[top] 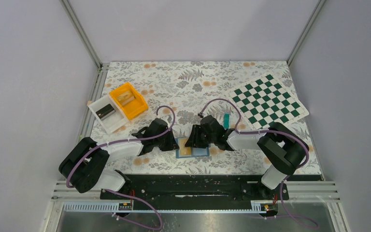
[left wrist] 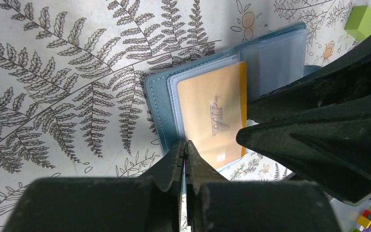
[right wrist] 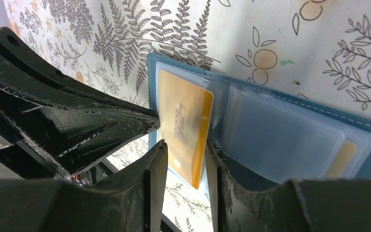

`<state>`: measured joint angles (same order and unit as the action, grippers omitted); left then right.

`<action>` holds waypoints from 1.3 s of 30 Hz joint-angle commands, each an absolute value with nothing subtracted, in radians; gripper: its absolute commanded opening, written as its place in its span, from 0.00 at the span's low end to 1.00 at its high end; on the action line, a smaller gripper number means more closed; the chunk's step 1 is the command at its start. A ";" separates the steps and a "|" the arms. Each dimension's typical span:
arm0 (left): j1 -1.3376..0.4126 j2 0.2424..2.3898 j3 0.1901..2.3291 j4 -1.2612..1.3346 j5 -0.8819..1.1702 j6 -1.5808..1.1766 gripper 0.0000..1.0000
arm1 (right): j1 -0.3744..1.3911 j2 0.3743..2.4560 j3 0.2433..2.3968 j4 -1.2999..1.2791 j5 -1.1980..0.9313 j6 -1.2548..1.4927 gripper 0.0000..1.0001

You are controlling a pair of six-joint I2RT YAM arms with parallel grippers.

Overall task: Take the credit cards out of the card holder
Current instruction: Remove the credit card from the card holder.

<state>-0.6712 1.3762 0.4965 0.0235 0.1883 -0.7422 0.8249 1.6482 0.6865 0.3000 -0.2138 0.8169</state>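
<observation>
The blue-teal card holder (top: 200,152) lies open on the fern-print table between my two grippers. An orange-tan "VIP" credit card (left wrist: 212,116) sticks partway out of its left clear pocket. My left gripper (left wrist: 184,145) is shut, its tips at the holder's near edge (left wrist: 157,96). My right gripper (right wrist: 186,143) is open, and the protruding edge of the orange card (right wrist: 183,125) stands between its fingers without either touching it. A second orange-tan card (right wrist: 340,159) shows inside the right pocket of the holder (right wrist: 319,113). A small teal card (top: 227,121) lies on the table beyond the right gripper (top: 193,140).
An orange bin (top: 128,100) and a white bin (top: 105,113) stand at the back left. A green-and-white chessboard mat (top: 268,101) lies at the back right. A lime-green piece (left wrist: 362,21) lies past the holder. The left gripper (top: 174,143) and the right gripper are almost touching.
</observation>
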 commanded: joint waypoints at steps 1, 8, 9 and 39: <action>-0.675 1.396 0.477 0.028 0.171 -0.741 0.00 | 0.836 1.677 0.682 0.424 -0.282 0.850 0.40; -0.675 1.392 0.472 0.024 0.176 -0.746 0.00 | 0.827 1.694 0.660 0.510 -0.322 0.869 0.30; -0.675 1.394 0.474 0.024 0.176 -0.746 0.00 | 0.825 1.691 0.657 0.510 -0.322 0.868 0.29; -0.674 1.457 0.510 -0.063 0.131 -0.750 0.00 | 0.761 1.612 0.584 0.549 -0.392 0.859 0.06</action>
